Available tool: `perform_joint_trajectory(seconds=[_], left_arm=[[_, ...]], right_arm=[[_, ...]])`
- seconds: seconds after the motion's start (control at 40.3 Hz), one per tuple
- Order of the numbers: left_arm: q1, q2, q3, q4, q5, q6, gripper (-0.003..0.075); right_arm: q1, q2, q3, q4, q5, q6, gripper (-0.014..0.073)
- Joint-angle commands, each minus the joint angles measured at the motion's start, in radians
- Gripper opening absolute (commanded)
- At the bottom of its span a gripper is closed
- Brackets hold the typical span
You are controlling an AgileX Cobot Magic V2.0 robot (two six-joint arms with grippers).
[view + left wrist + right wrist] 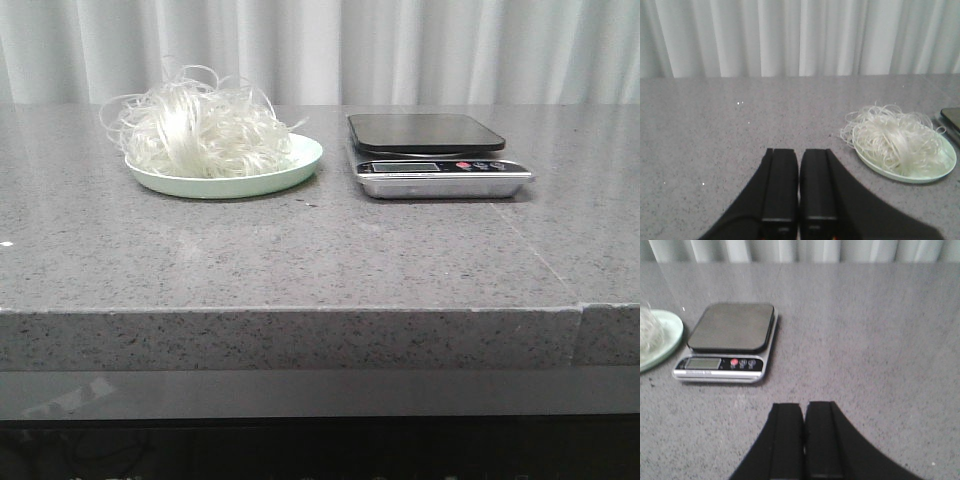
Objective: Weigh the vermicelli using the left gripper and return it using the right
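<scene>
The vermicelli [200, 128] is a loose, springy nest, and that is my main worry: if I pinch only its outer curls, I expect strands to pull free and trail over the rim of the pale green plate [300, 165], or scatter on the grey stone counter [300, 260] between the plate and the kitchen scale [440, 160]. A low, careless grab could also catch the plate's rim and drag or tip it. Stray strands hanging off the scale's dark platform [425, 131] would spoil the reading.

My left gripper [799, 185] has its two black fingers pressed together, holding nothing, hovering above bare counter. My right gripper [805, 435] is likewise closed and empty.

The vermicelli sits heaped on the plate, filling most of it. The plate stands just beside the scale, apart from it. My left gripper is on the plate's far side from the scale, near but clear of it.
</scene>
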Motion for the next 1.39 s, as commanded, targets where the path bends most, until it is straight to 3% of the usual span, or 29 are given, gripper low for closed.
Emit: perform_joint_trajectory(seconds=[0.0, 0.472, 0.546, 0.695, 0.795, 1.068, 1.366], left_arm=[[-0.002, 0.031, -0.004, -0.006, -0.066, 0.000, 0.0156], [-0.002, 0.036, 0.059, -0.008, -0.060, 0.000, 0.0163], [-0.002, 0.036, 0.059, -0.008, -0.050, 0.000, 0.0209], [-0.002, 0.036, 0.059, -0.008, -0.043, 0.000, 0.0435], [-0.002, 0.036, 0.059, -0.008, -0.043, 0.000, 0.0481], [-0.013, 0.141, -0.037, -0.023, -0.003, 0.002, 0.0481], [-0.183, 0.387, -0.180, -0.036, -0.005, 0.006, 0.0481]], right_arm=[[-0.006, 0.054, -0.035, 0.003, -0.048, -0.009, 0.0157], [-0.006, 0.157, -0.033, 0.003, -0.017, -0.009, 0.0164], [-0.006, 0.157, -0.033, 0.003, -0.014, -0.009, 0.0226], [-0.006, 0.157, -0.033, -0.001, -0.014, -0.009, 0.0485], [-0.006, 0.157, -0.033, -0.001, -0.014, -0.009, 0.0577], [-0.006, 0.157, -0.033, -0.001, -0.011, -0.009, 0.0575], [-0.006, 0.157, -0.033, -0.001, -0.011, -0.009, 0.0575]])
